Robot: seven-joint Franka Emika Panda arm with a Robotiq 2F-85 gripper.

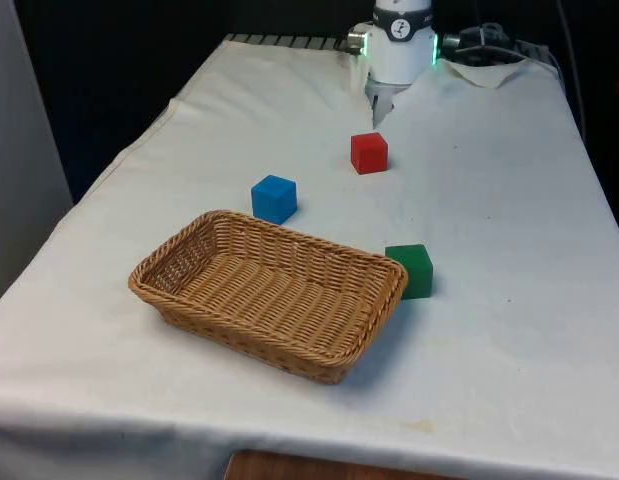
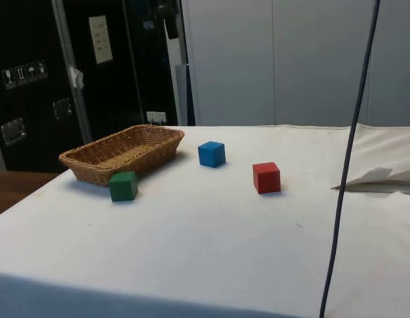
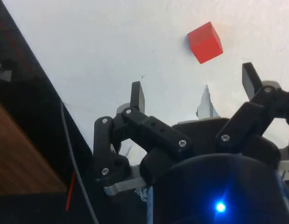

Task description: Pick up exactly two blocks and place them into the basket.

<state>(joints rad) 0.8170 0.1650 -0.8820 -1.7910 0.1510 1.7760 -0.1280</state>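
Observation:
A wicker basket [image 1: 179,262] [image 2: 82,157] lies near the front of the table, with nothing inside it. Three blocks rest on the cloth outside it: a blue block [image 1: 274,198] [image 2: 211,154] behind the basket, a green block [image 1: 410,270] [image 2: 123,185] touching the basket's corner on the front view's right, and a red block [image 1: 369,153] [image 2: 266,177] [image 3: 205,42] farther back. My gripper [image 1: 378,110] [image 3: 194,88] hangs at the far end of the table, above and behind the red block. Its fingers [image 3: 137,95] stand open with nothing between them.
A crumpled white sheet [image 1: 489,70] [image 2: 380,177] lies at the far end on the front view's right. A dark cable [image 2: 347,159] hangs across the side view. The table's edge [image 3: 37,74] runs close beside the gripper.

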